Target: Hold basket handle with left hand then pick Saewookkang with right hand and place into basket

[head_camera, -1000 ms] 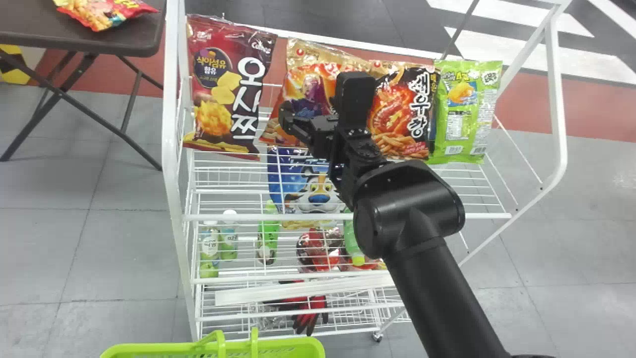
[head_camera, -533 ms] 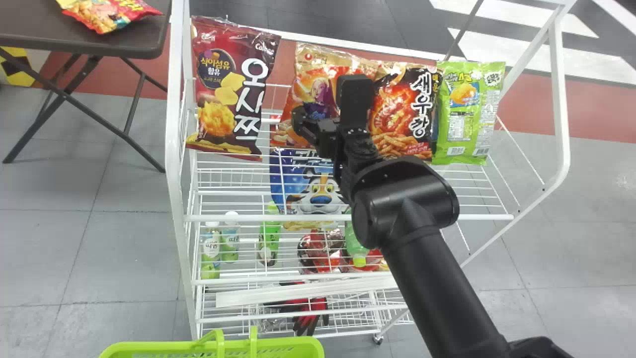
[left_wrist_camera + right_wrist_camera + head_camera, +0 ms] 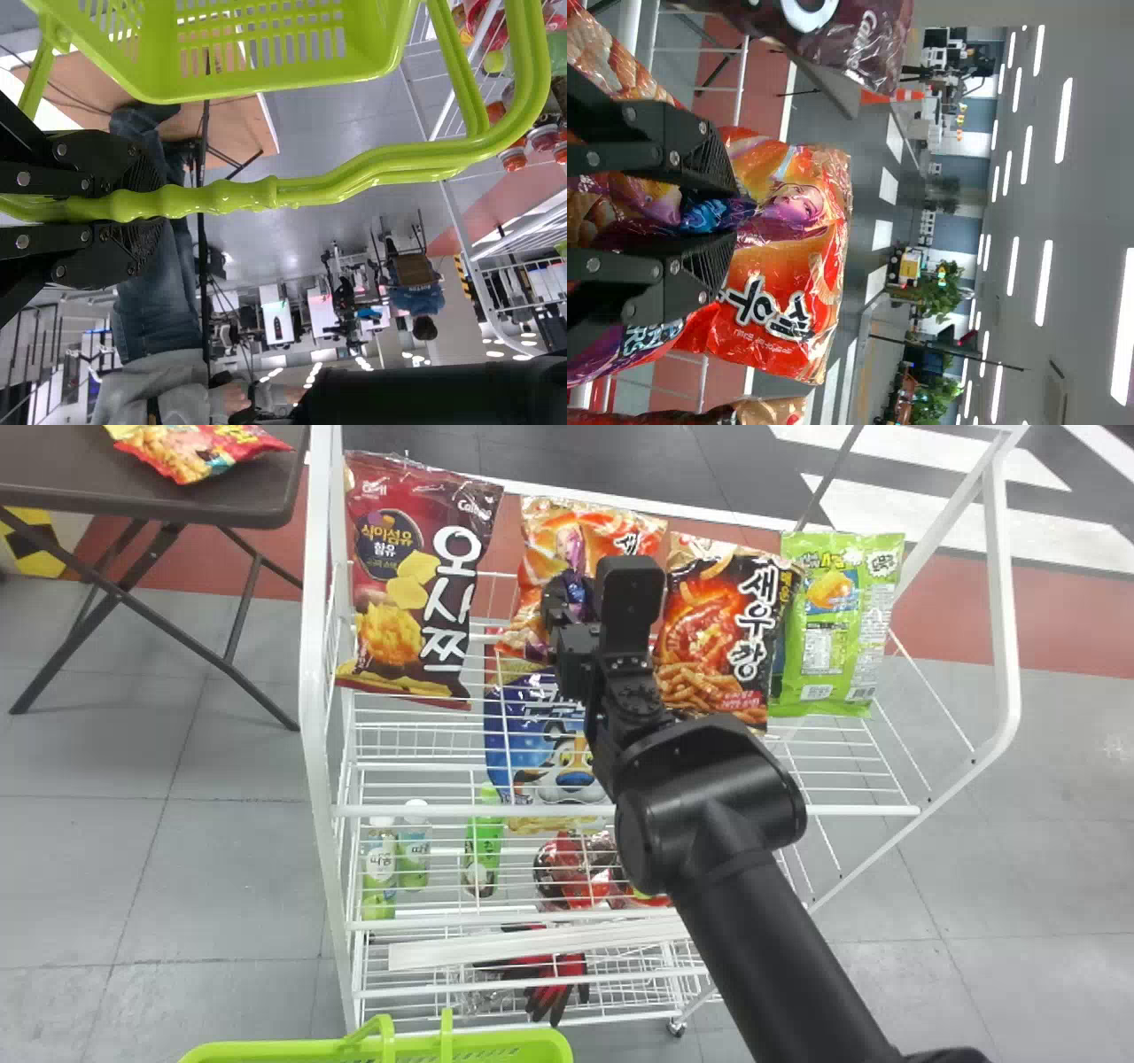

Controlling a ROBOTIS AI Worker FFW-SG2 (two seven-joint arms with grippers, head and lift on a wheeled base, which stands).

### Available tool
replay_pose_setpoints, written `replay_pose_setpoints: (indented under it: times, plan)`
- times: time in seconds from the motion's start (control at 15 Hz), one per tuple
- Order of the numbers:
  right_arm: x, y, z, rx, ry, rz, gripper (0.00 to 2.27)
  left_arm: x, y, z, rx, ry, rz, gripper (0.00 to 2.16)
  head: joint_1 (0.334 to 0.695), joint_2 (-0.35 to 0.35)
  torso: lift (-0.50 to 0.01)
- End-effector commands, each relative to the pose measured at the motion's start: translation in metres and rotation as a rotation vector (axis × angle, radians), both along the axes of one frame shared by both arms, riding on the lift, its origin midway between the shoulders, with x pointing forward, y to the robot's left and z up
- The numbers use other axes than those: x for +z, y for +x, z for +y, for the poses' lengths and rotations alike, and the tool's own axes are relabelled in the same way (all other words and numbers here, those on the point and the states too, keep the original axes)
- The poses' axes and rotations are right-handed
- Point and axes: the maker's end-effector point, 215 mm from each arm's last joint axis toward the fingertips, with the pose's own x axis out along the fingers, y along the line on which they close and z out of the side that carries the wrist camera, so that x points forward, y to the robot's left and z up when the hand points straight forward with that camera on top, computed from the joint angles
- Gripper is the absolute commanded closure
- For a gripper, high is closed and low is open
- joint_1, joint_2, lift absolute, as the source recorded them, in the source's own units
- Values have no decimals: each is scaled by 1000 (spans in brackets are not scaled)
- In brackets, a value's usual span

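Near the rack's top row, my right gripper [image 3: 592, 595] is at the orange Saewookkang bag [image 3: 551, 527] with a character printed on it. In the right wrist view the right gripper [image 3: 731, 212] is closing on that bag [image 3: 775, 279], whose film creases between the fingers. The green basket [image 3: 292, 1048] hangs at the bottom edge, left of centre in the head view. My left gripper [image 3: 146, 215] is shut around the basket handle [image 3: 239, 197], beside the basket body [image 3: 266, 88].
On the white rack [image 3: 314, 691], a maroon bag [image 3: 390, 602] stands left of the orange one; a black-and-red bag [image 3: 709, 638] and a green bag [image 3: 837, 620] stand right. A blue bag [image 3: 523, 735] sits lower. A table [image 3: 221, 500] is at the upper left.
The orange bag has risen slightly, exposing more of what lies below it. The gripper's left finger has come closer to the right one. The black-and-red bag beside it has shifted and tilted.
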Motion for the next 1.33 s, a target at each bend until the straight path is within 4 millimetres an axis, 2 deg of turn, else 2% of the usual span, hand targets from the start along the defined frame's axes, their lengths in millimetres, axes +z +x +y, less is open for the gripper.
replay_pose_setpoints:
  times: [0.0, 0.2, 0.4, 0.67, 0.8, 0.93, 1.13, 1.27]
  plan:
    - [16, -17, 4, 5, 9, -32, 2243, 2, 0, -1, 2, -3, -3, 1771, 695, -256, -19]
    - [27, -38, 1, -29, -25, -46, 2243, 3, -2, -1, 1, -8, -1, 1771, 695, -263, -19]
    - [45, -64, -13, -72, -58, -78, 2246, 5, -4, -3, -1, -12, -2, 1771, 695, -278, -19]
    - [51, -125, -34, -64, -64, -3, 2246, 8, -5, -4, 1, -20, -14, 1771, 695, -325, -19]
    - [41, -161, -48, -57, -80, 72, 2246, 9, -5, -6, -2, -23, -18, 1771, 695, -350, -19]
    - [29, -194, -50, -37, -110, 151, 2246, 9, -6, -7, -5, -25, -18, 1771, 695, -350, -19]
    - [4, -243, -39, 39, -121, 304, 2246, 10, -3, -6, -3, -21, -26, 1771, 695, -350, -19]
    - [-21, -280, -28, 98, -132, 442, 2246, 10, -1, -4, 4, -18, -27, 1771, 695, -350, -19]
